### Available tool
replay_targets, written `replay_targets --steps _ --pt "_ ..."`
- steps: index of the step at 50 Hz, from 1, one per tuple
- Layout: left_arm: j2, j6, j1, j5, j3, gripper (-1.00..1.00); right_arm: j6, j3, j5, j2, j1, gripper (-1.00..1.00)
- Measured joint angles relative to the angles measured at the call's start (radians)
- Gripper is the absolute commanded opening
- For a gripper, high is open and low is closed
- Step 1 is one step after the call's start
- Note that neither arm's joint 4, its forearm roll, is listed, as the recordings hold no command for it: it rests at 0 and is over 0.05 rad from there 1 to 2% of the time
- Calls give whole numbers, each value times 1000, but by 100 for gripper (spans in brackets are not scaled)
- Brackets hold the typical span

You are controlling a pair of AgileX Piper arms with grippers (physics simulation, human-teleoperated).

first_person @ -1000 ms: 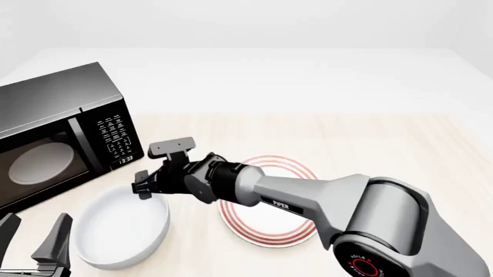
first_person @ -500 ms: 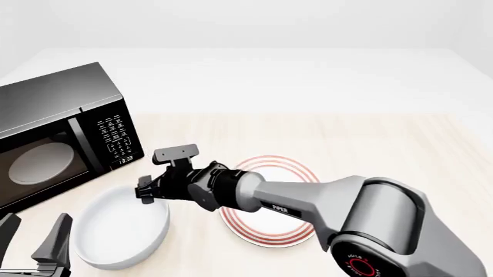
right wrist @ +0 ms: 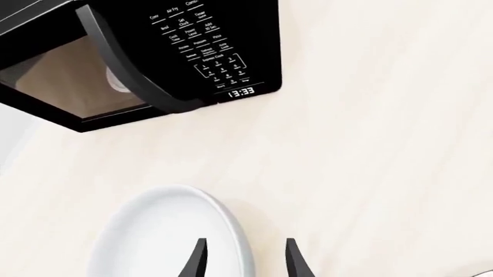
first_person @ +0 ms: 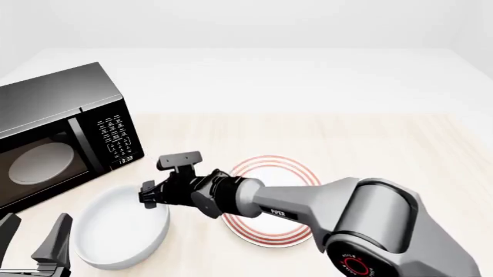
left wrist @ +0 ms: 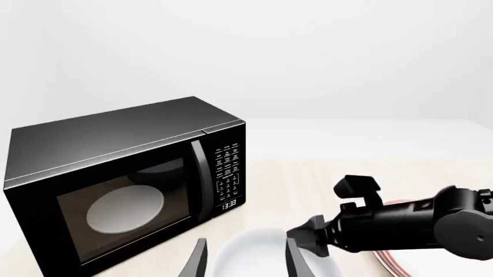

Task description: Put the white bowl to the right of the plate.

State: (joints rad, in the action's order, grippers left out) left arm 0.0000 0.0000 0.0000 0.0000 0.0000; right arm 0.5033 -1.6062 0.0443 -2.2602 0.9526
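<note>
The white bowl [first_person: 115, 231] sits on the table at the front left, below the microwave. Right of it lies the plate [first_person: 297, 170] with red rings, partly covered by my right arm. My right gripper [first_person: 149, 196] is down at the bowl's right rim. In the right wrist view the gripper [right wrist: 242, 262] is open, its two fingers standing either side of the bowl's [right wrist: 161, 231] rim. My left gripper [first_person: 34, 242] hangs open at the front left corner, just left of the bowl and holding nothing. The left wrist view shows the bowl [left wrist: 258, 251] beyond its fingertips.
A black microwave [first_person: 62, 127] with its door shut stands at the left, close behind the bowl, with a round turntable behind the glass. The light wooden table [first_person: 370, 144] runs bare to the right of the plate and behind it.
My right gripper has sunk a little and shifted slightly right, coming down onto the bowl's right rim. The bowl, the plate and the left arm have stayed put.
</note>
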Motion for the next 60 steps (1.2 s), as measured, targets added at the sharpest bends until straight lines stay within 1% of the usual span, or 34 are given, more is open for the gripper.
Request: replay_targets --steps 41,42,60 --pt "0 0 0 0 0 100 54 24 -78 -57 8 100" --pt "0 0 0 0 0 100 54 22 -78 -57 8 -100" --pt "0 0 0 0 0 100 43 4 -65 -64 11 -100"
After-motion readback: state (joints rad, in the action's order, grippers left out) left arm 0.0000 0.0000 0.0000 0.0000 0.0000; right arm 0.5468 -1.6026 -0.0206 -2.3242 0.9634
